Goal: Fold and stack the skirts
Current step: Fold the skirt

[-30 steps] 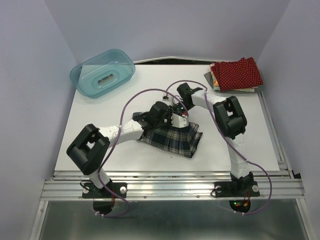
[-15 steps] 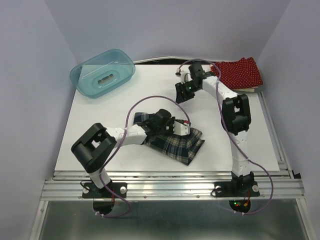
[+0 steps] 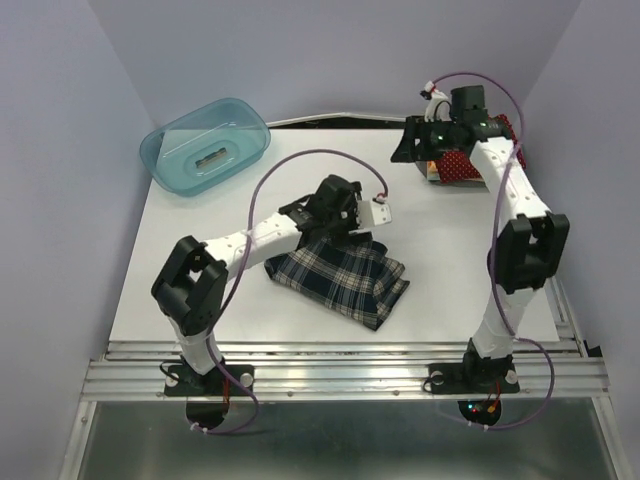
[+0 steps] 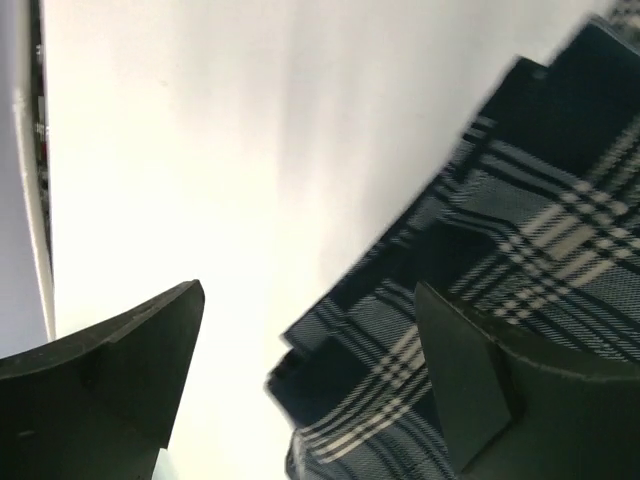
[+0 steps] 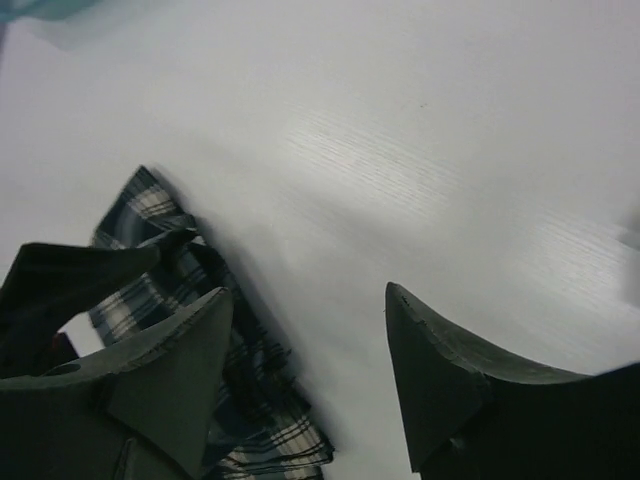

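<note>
with left fingers (image 4: 110,370) and right fingers (image 5: 170,370) wide and empty, the crumpled plaid skirt (image 3: 340,275) at mid-frame on the worktop (image 3: 450,260) could fall open if gripped by one layer only.

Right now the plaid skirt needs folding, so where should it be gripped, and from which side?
Pinch the plaid skirt at its edge facing the red skirt, coming down from above. It lies bunched up and unfolded on the table, so a bunched edge likely gives a hold.
</note>
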You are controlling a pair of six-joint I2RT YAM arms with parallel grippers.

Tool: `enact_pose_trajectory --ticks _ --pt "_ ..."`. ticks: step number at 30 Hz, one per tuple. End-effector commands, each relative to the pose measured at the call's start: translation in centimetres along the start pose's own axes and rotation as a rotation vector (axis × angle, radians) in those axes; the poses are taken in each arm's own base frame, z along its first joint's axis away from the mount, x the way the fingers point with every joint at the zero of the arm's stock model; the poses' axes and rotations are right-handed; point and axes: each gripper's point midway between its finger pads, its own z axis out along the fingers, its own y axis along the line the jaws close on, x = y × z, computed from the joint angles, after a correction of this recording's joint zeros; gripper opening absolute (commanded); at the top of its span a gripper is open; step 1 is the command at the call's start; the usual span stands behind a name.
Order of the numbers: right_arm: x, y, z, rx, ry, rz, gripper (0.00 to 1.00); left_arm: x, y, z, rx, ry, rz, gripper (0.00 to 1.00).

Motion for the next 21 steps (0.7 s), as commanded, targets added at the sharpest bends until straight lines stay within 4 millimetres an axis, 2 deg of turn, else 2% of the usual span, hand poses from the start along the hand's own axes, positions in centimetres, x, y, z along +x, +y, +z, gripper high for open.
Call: enact_pose_trajectory --ticks 1,3,4,5,6,7,8,9,10,11,12,13,15,16,17,18,20,21 --pt "-1.3 6.8 -5.7 -0.172 -0.108 0.021 0.67 -4.5 4.9 -7.7 -0.025 -0.094 -0.202 0.99" --pt "-0.3 8.6 -6.6 -0.252 -0.116 0.077 0.65 -5.1 5.9 -9.7 -0.035 -0.12 -0.254 0.99" --pt "1.3 10.3 -7.1 -0.351 -0.119 0.091 0.64 -5.4 6.6 -11.3 -0.041 -0.153 -0.282 0.99" --pt "2.1 11.5 -7.5 -0.411 -0.104 0.185 0.62 -5.3 6.4 -12.0 -0.03 -0.162 -0.34 0.99" --pt "3.0 12.6 -7.6 -0.467 -0.096 0.207 0.61 -5.1 6.2 -12.6 -0.015 -0.175 -0.368 0.99" --pt "5.9 13.5 -7.7 -0.525 -0.056 0.249 0.59 -5.4 5.0 -13.4 0.049 -0.219 -0.387 0.99" --pt "5.9 15.1 -7.8 -0.583 -0.082 0.247 0.59 -4.9 4.3 -13.7 0.086 -0.223 -0.437 0.98" --pt "6.9 16.1 -7.7 -0.617 -0.081 0.242 0.59 -5.5 2.8 -14.1 0.174 -0.273 -0.465 0.96" --pt "7.9 17.4 -8.3 -0.659 -0.08 0.225 0.58 -4.7 0.9 -13.9 0.234 -0.273 -0.508 0.88" --pt "9.6 17.9 -7.6 -0.688 -0.062 0.236 0.57 -4.6 0.0 -13.7 0.272 -0.291 -0.545 0.83" --pt "11.0 19.6 -7.3 -0.729 -0.019 0.219 0.57 -4.2 -0.8 -13.5 0.316 -0.301 -0.59 0.79" --pt "11.9 20.1 -6.8 -0.741 0.009 0.223 0.56 -4.0 -3.0 -12.9 0.415 -0.32 -0.674 0.74" --pt "13.6 20.5 -5.7 -0.746 0.057 0.243 0.55 -3.2 -4.6 -12.1 0.492 -0.313 -0.777 0.72" --pt "14.2 20.4 -5.1 -0.741 0.077 0.254 0.54 -2.9 -5.4 -12.1 0.554 -0.315 -0.882 0.71" --pt "14.9 19.9 -4.3 -0.727 0.1 0.277 0.53 -1.2 -7.3 -10.9 0.605 -0.267 -0.965 0.71" --pt "16.4 19.2 -2.9 -0.713 0.141 0.293 0.52 -1.2 -7.0 -10.3 0.606 -0.303 -0.989 0.71" --pt "18.6 17.7 -1.3 -0.66 0.2 0.308 0.48 0.1 -6.9 -8.8 0.618 -0.302 -1.123 0.7" --pt "19.7 16.6 0.1 -0.637 0.219 0.253 0.46 0.5 -6.6 -8.3 0.612 -0.302 -1.155 0.69"
